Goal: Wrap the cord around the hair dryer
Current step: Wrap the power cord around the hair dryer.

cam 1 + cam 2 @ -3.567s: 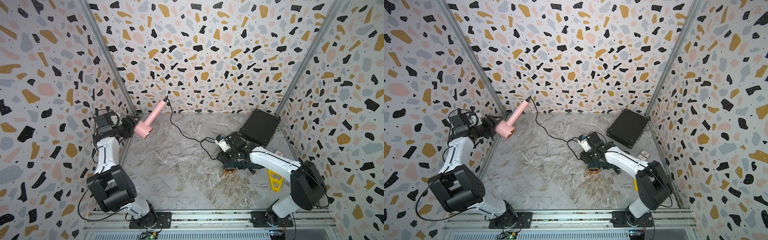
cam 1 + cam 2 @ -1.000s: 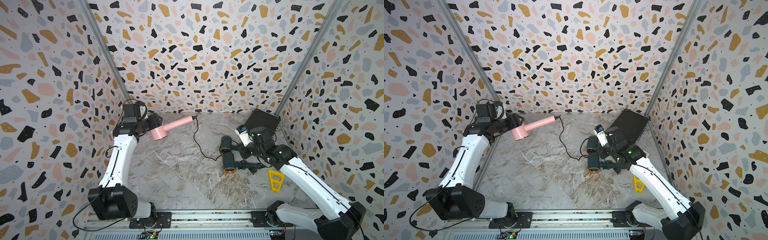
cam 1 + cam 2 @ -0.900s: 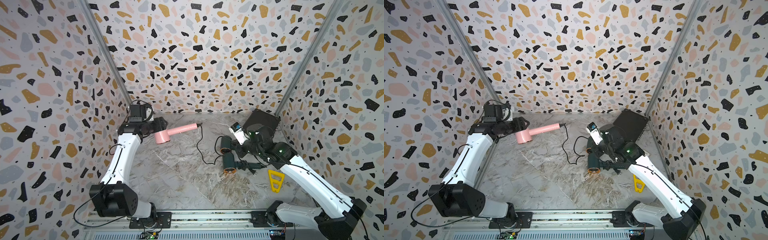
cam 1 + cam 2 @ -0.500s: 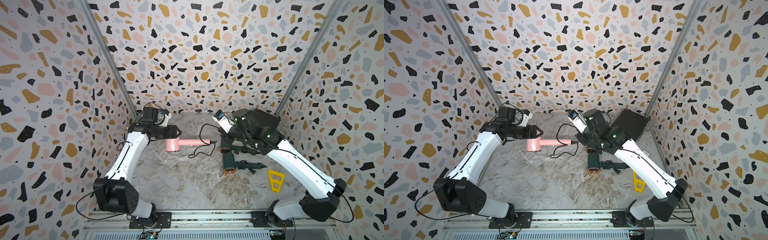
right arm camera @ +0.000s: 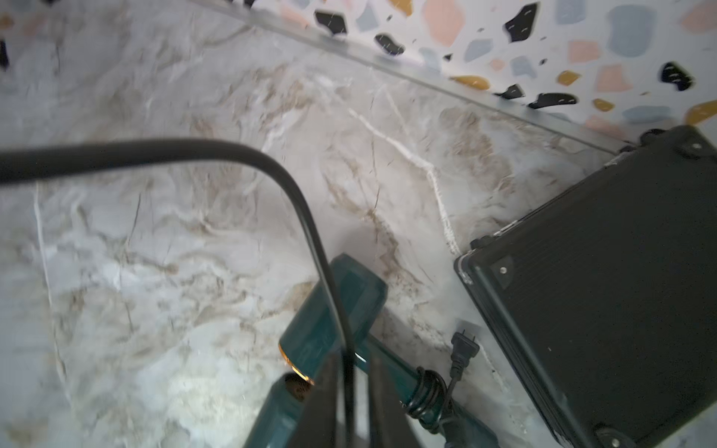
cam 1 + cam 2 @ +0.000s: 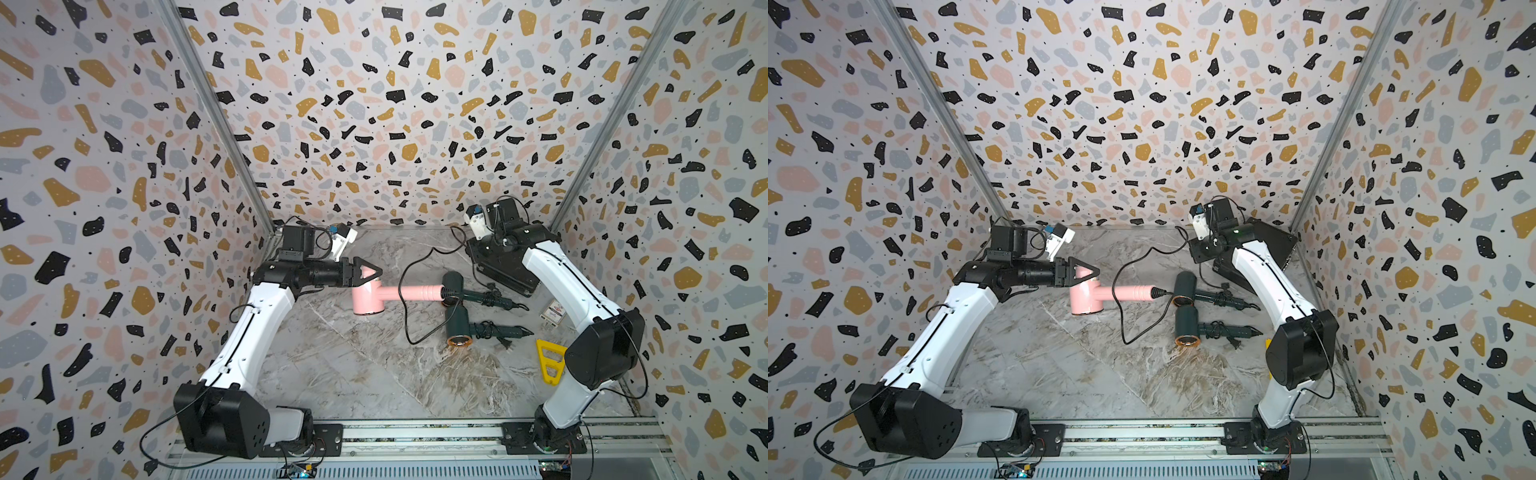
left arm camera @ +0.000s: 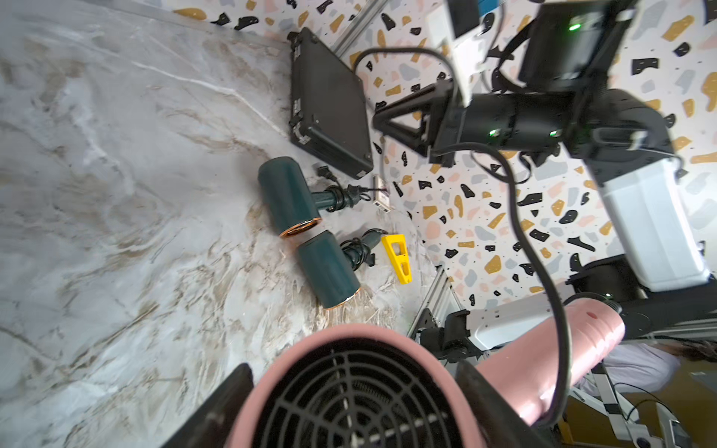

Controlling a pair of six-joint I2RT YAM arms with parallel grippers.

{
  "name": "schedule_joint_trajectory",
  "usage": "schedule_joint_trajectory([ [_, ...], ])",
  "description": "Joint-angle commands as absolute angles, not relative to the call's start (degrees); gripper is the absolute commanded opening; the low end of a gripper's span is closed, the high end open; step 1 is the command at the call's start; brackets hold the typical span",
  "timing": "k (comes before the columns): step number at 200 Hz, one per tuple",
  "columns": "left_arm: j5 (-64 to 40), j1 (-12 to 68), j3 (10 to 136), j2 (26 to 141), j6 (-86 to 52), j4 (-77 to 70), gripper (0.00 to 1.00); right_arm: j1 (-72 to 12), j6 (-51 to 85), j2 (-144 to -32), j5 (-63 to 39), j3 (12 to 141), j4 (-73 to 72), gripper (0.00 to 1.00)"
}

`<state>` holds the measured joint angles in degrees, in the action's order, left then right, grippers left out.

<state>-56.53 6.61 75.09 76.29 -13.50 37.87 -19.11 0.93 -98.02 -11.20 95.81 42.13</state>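
left gripper (image 6: pixel 368 272) clamps the pink hair dryer (image 6: pixel 386 295) aloft, left of the dark green dryers; right gripper (image 5: pixel 353 364), beside the black case, stands slightly apart around the cord (image 6: pixel 432 249), which may slip free mid-wrap.

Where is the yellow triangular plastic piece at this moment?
In a top view, the yellow triangular plastic piece lies on the marble table, at its right edge, next to the right arm and just beyond the nearer dark green hair dryer.

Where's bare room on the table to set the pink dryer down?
Bare: near and middle table, between left arm, front rail and cord. Crowded: far right, with green dryers, case and yellow wedge.
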Motion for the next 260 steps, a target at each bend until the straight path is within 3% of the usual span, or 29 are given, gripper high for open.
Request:
schedule_joint_trajectory([
  [1,-56.9,6.67,80.84,76.32,-12.58,41.63,0.0,-16.8,1.82,-91.0,-22.5,93.33,42.5,0.48],
  [21,-53.86,6.68,84.58,76.99,-10.79,48.61,0.0,-14.67,-2.23,-86.36,-24.83,89.9,44.67,0.61],
  [49,-54.35,6.68,86.82,76.71,-11.85,49.8,0.0,-14.33,-9.73,-79.03,-30.49,81.72,40.77,0.67],
  [76,-56.39,6.73,88.89,77.08,-12.38,50.97,0.0,-14.34,-6.9,-74.48,-46.76,72.26,23.77,0.69],
  [99,-57.28,6.76,90.57,77.16,-13.91,51.41,0.0,-14.57,5.94,-75.0,-58.47,62.85,1.39,0.68],
  [142,-57.09,7.4,95.61,78.59,-13.9,56.18,0.0,-18.36,21.65,-76.16,-58.22,48.06,-35.06,0.67],
  [192,-61.17,10.72,95.2,79.03,-18.1,51.94,0.0,-25.03,48.46,-88.63,-57.44,49.3,-76.93,0.73],
  [260,-62.56,11.15,95.03,79.43,-19.76,50.29,0.0,-32.1,47.75,-94.37,-58.37,54.93,-77.04,0.77],
])
